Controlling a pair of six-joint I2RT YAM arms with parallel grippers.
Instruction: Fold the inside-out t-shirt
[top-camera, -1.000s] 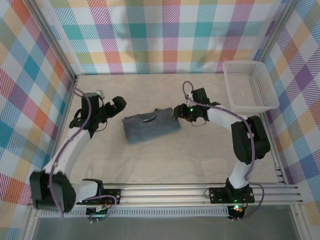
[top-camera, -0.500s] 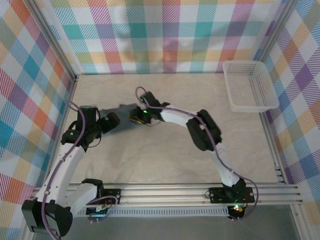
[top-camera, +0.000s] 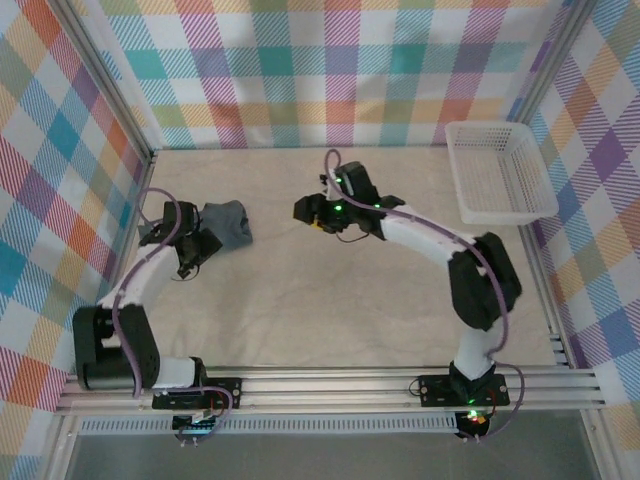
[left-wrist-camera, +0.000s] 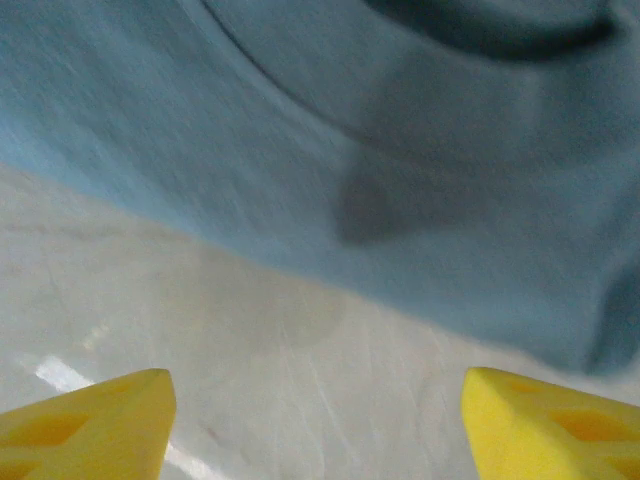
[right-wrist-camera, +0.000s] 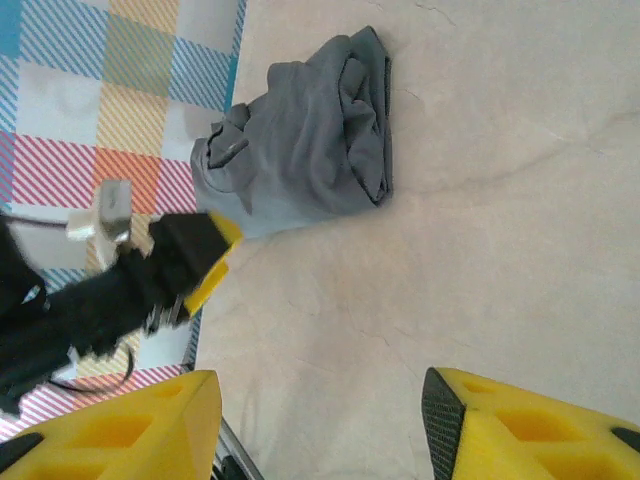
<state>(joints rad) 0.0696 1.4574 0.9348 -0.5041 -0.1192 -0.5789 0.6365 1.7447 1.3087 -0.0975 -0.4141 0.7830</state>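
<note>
Left jaws: spread, empty, just short of the cloth edge.
Inside-out t-shirt (top-camera: 226, 222): crumpled slate-grey bundle at far left of desk (top-camera: 350, 300).
Right jaws: spread, empty, mid-desk, well apart from bundle.
Handling (judged): light, limp, prone to bunching; best gripped at a hem or shoulder edge.
Count: one t-shirt, one white basket (top-camera: 500, 172), two arms.

Tally for your log:

- One t-shirt (top-camera: 228, 222), bunched, left of centre in the top view.
- One white basket (top-camera: 497, 175), upper right.
- Two grippers: left gripper (top-camera: 200, 245) at the left, right gripper (top-camera: 303, 210) near centre.
- Yellow fingertips (left-wrist-camera: 90, 420): you see two per wrist view, four in all.
- One beige table (top-camera: 350, 300).
- Three plaid wall panels (top-camera: 330, 70).
</note>
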